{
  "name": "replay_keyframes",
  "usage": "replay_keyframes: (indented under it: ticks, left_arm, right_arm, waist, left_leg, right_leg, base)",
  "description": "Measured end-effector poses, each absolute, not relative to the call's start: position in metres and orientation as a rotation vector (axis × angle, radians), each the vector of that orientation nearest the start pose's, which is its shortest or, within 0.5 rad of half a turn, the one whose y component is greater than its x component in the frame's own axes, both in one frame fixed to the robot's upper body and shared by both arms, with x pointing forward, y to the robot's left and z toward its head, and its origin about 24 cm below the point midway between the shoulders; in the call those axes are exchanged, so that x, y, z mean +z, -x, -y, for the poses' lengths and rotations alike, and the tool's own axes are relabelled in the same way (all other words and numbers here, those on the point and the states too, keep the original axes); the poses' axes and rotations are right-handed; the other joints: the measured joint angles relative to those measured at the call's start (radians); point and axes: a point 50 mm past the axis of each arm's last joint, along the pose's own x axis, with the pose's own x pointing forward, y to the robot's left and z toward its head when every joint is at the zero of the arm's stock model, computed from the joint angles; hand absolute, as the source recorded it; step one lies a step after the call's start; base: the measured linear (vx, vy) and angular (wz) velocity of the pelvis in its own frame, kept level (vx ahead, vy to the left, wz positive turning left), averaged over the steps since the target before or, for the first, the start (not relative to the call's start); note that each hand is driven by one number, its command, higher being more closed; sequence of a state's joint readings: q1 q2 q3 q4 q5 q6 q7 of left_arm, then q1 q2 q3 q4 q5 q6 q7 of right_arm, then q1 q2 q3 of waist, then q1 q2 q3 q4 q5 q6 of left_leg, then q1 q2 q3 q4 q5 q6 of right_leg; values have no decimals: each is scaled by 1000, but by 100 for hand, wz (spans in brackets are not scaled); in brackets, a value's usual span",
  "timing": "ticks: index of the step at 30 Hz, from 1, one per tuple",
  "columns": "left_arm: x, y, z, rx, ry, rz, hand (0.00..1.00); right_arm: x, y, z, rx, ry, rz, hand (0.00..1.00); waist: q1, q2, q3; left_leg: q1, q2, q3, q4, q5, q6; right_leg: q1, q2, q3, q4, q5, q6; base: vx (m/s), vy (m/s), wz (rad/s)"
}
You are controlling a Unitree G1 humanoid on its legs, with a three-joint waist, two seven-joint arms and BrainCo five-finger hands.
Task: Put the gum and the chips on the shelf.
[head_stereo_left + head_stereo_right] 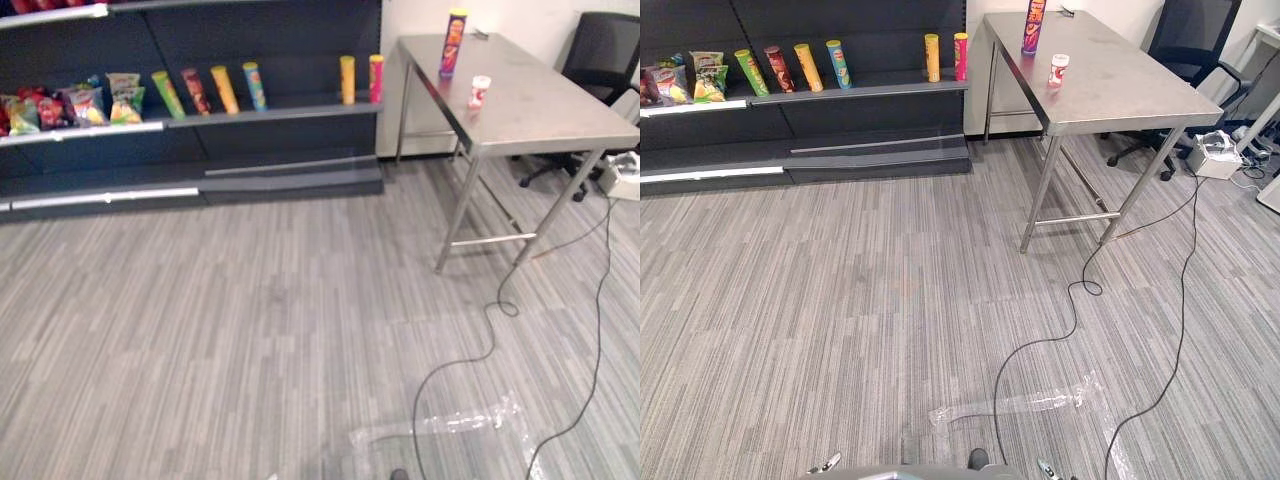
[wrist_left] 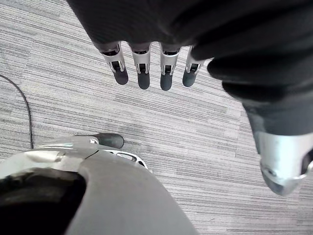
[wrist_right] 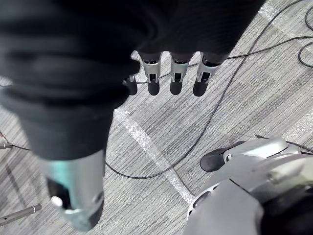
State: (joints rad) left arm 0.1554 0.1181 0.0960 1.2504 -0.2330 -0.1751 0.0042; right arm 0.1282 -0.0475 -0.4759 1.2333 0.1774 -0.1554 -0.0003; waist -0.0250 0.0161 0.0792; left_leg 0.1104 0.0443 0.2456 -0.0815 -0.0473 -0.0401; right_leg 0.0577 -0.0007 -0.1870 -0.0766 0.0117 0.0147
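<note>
Hanging over the grey carpet, the left hand and right hand are seen relaxed, nothing grasped. Upper right of the frame, the gum and, behind it, the chips can are stood on the steel table. The shelf is set upper left.

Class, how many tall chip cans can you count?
7 chip cans. Four lean on the shelf, two stand upright to their right, one stands on the table. Others may be hidden.
</note>
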Motion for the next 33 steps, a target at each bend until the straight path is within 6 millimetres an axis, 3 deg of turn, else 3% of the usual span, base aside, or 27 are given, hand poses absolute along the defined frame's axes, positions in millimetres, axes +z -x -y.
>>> replay_keyframes:
  ticks: [9,33]
  left_arm:
    - [-171,-36,-212,376,138,-1178,0]
    - [-171,-36,-211,368,132,-1178,0]
  right_arm:
    - [-169,-53,215,-628,-370,-1075,0]
    - [-169,-54,215,-642,-395,-1056,0]
  waist:
    - [0,0,18]
    - [0,4,19]
  left_leg:
    - [16,0,30,-6,-14,-21]
    - [19,16,55,-7,-16,-19]
  right_leg:
    - [17,0,6,-20,-9,17]
    - [18,17,22,-27,-8,16]
  base:
    - [-8,-11,-4]
    - [-13,-18,-2]
